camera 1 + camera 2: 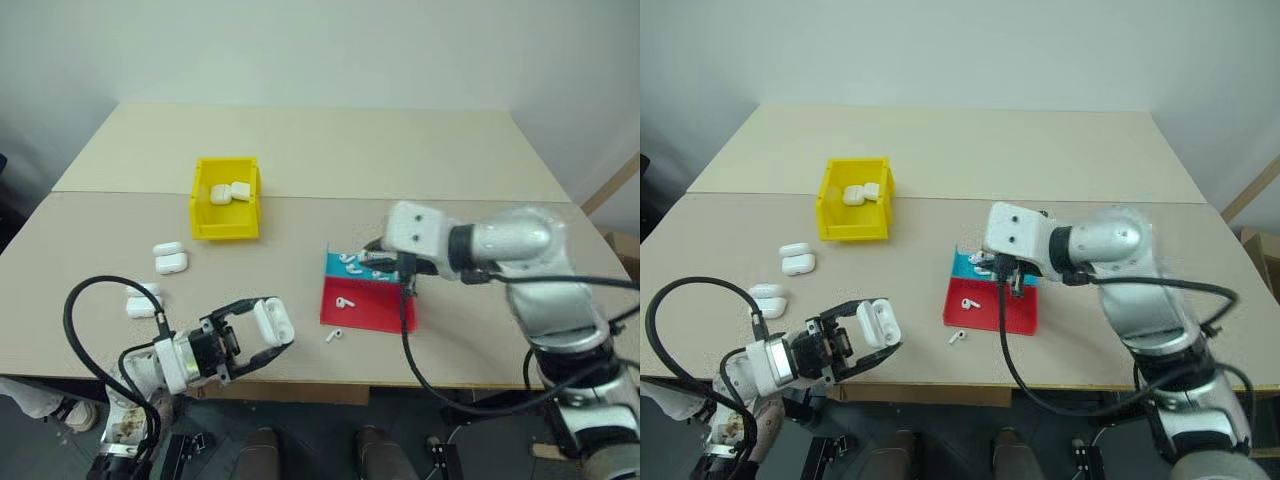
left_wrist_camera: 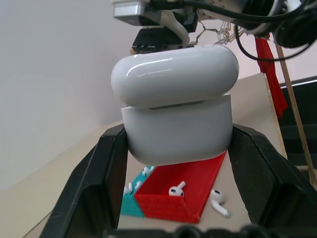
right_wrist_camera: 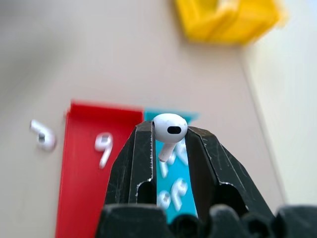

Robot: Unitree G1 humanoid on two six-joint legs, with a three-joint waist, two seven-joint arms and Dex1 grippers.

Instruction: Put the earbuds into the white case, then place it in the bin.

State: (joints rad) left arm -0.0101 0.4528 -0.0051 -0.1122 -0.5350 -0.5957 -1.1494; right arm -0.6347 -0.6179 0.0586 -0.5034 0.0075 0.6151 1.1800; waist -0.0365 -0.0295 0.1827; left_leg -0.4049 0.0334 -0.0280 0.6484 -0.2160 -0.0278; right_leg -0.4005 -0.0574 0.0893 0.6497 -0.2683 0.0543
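Note:
My left gripper (image 1: 262,335) is shut on a white case (image 1: 272,320), held just off the table's near edge with its lid (image 2: 173,74) on top. Over the blue end of a red-and-blue tray (image 1: 372,308) hovers my right gripper (image 3: 169,133), shut on one earbud (image 3: 169,129) by its head. More earbuds lie on the blue part (image 1: 350,262). One rests on the red part (image 1: 344,301), and another is on the table (image 1: 333,336) in front of the tray. The yellow bin (image 1: 225,228) stands at the middle left.
Two white cases (image 1: 228,192) lie inside the bin. Spare cases sit on the table left of it, one pair (image 1: 170,258) farther back and another pair (image 1: 142,303) nearer my left arm. Black cables hang from both wrists.

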